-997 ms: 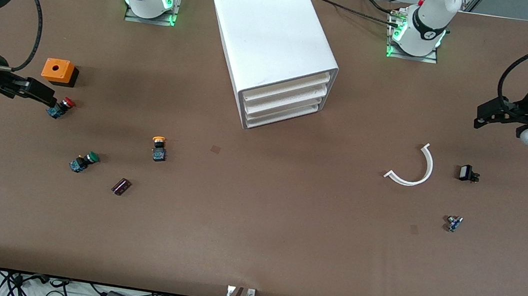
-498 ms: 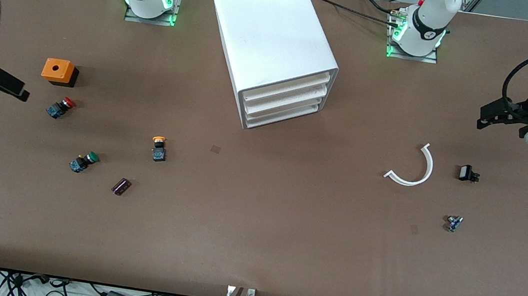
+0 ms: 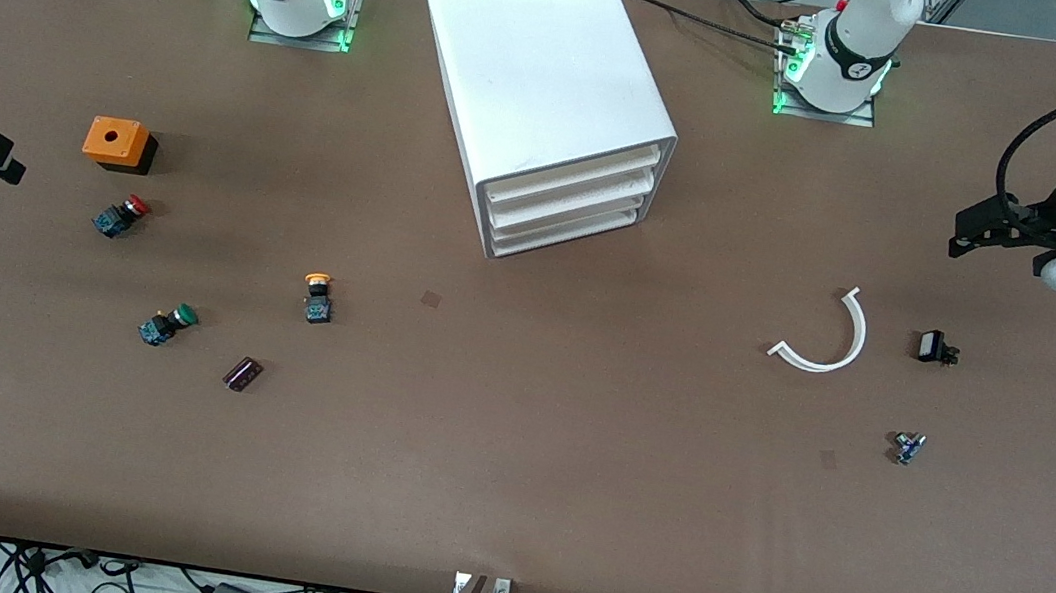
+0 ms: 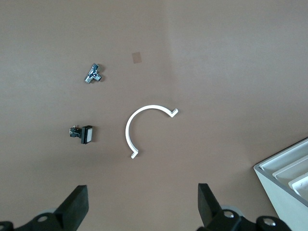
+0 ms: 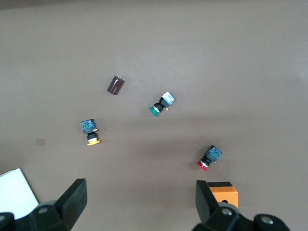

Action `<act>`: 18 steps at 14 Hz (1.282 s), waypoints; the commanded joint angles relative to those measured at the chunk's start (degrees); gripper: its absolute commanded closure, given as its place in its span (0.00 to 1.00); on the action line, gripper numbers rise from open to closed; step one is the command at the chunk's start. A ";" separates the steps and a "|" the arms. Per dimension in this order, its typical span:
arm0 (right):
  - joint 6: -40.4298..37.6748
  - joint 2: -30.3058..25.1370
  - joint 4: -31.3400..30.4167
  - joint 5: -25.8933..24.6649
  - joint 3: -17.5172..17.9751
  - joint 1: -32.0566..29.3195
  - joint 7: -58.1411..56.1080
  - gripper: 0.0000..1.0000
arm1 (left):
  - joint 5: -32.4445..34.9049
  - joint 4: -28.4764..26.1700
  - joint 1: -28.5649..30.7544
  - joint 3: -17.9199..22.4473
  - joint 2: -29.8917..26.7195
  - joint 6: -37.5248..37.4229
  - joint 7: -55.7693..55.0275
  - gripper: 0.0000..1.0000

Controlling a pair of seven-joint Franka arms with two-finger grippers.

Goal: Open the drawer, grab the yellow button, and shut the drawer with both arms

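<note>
The white cabinet (image 3: 555, 78) stands mid-table near the arms' bases. Its top drawer (image 3: 571, 173) is shut, as are the two below. The orange-yellow-capped button (image 3: 317, 297) lies on the table toward the right arm's end, nearer the front camera than the cabinet. It also shows in the right wrist view (image 5: 90, 132). My right gripper (image 3: 0, 161) is open and empty (image 5: 139, 202), over the table edge at the right arm's end. My left gripper (image 3: 960, 239) is open and empty (image 4: 143, 207), over the left arm's end of the table.
An orange box (image 3: 117, 142), a red-capped button (image 3: 121, 214), a green-capped button (image 3: 167, 324) and a dark cylinder (image 3: 242, 373) lie near the right arm's end. A white curved piece (image 3: 859, 320), a black part (image 3: 935, 348) and a small metal part (image 3: 908, 447) lie near the left arm's end.
My right gripper has drawn back from beside the red-capped button toward the table edge at the right arm's end. My left gripper has barely shifted.
</note>
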 commanded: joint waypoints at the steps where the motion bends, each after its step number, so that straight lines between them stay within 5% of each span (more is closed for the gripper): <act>1: 0.47 -2.75 -4.17 -1.46 1.47 -1.17 -0.63 0.00 | 0.41 0.61 -0.10 -0.55 -0.16 0.71 0.43 0.00; 7: 7.23 -11.46 -17.80 -1.46 1.47 -1.26 -0.72 0.00 | 0.49 0.61 -0.10 -0.63 -0.16 0.71 0.52 0.00; 18: 6.36 -11.03 -16.67 -1.11 1.47 -0.64 -1.42 0.00 | 0.58 0.61 -0.18 -0.63 -0.16 0.71 0.52 0.00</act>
